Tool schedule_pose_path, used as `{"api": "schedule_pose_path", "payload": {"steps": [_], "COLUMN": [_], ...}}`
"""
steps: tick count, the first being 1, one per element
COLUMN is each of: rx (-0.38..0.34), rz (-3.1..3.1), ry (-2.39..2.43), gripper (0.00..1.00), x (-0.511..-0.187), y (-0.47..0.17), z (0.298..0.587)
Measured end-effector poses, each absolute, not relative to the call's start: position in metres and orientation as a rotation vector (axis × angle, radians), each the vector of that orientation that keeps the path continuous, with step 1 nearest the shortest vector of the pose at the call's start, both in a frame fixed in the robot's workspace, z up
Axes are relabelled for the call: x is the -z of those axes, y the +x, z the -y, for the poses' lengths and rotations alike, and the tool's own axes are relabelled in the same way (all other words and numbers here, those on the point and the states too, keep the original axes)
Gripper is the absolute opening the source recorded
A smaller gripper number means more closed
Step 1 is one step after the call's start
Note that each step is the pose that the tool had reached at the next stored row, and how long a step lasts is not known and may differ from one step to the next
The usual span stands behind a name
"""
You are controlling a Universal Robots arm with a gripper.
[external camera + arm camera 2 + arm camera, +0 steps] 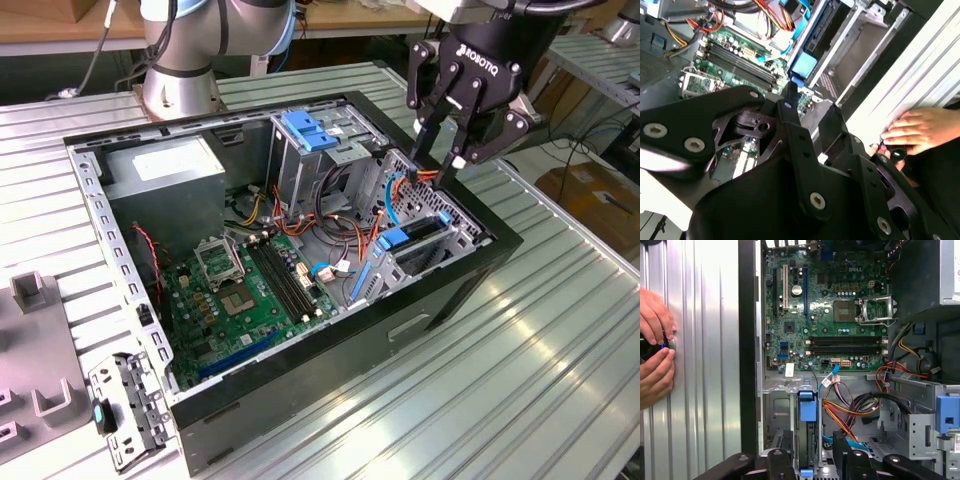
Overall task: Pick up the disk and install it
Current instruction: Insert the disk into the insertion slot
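Aluminium tabletop [545, 385], open computer case [330, 390], end effector [432, 168] above; wooden bench [30, 25] behind

Ribbed aluminium tabletop [560, 330] under and around the gripper [433, 170], wooden bench [60, 25] well beyond it, second slatted metal table [600, 65] near it, brown cardboard box [590, 200] on the floor off to its side, even bright light

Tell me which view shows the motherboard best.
The first wrist view: the motherboard faces the camera nearly whole, socket and memory slots plain. The exterior view shows it slanted, deep in the case; the second wrist view shows a slanted part.
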State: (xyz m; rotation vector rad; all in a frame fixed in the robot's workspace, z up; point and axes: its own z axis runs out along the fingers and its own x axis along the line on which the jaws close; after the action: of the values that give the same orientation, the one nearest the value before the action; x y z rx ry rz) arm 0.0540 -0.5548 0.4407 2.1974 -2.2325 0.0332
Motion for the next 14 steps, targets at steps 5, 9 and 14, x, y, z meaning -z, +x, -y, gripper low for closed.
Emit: {"api": "schedule_pose_path", "payload": {"steps": [5,9,14], "rx": [-0.034,-0.034,-0.034], "rz": [2.231,2.229,2.227], "ry": [2.198,2.200,2.202], "gripper": [0.45,0.30,0.12], "x": [-0.432,-0.422,-0.412], "y": [0.054,0.054,0.054], "z": [0.555,0.555,0.555]}}
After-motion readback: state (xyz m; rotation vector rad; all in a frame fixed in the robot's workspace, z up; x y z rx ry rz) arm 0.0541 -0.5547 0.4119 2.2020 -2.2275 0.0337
